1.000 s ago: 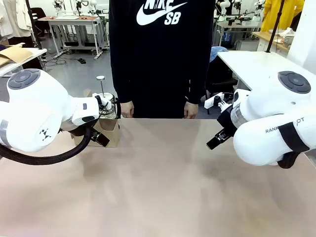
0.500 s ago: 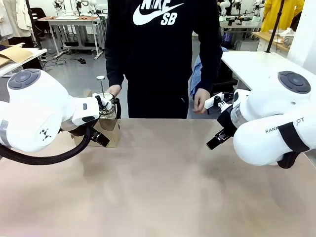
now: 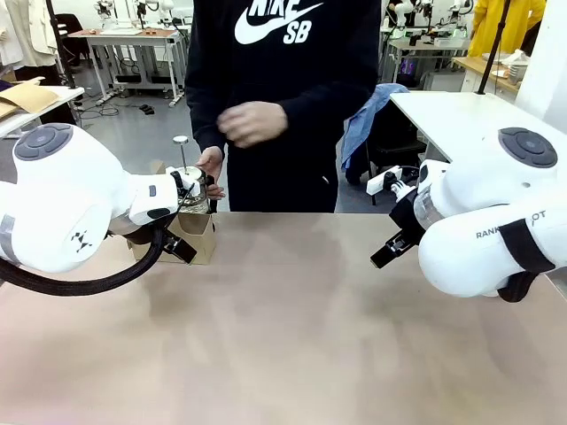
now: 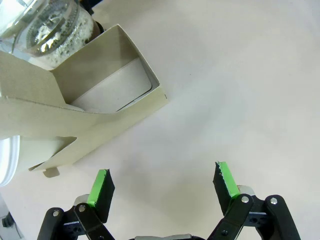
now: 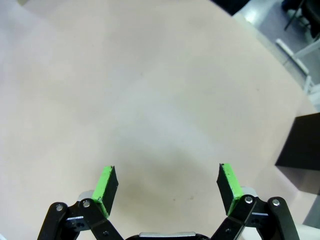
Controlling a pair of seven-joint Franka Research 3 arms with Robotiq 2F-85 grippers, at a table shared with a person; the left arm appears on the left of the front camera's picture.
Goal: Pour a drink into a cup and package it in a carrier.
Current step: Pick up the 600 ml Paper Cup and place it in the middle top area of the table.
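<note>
1. Your left pincer [image 4: 162, 175] hangs wide and empty over bare desk [image 4: 240, 75]; the carrier [image 4: 117, 116] lies near, toward the upper left of the left wrist frame, its long side running diagonally
2. That arm is nearer; your right pincer [image 5: 167, 180], also wide and empty, sits well apart at frame right
3. A glass press pot [image 3: 197, 190] stands just behind the carrier with a person's hand [image 3: 211, 166] on it, so expect crowding there
4. A white rim [image 4: 7, 160] at the left edge may be the cup; you cannot tell
</note>
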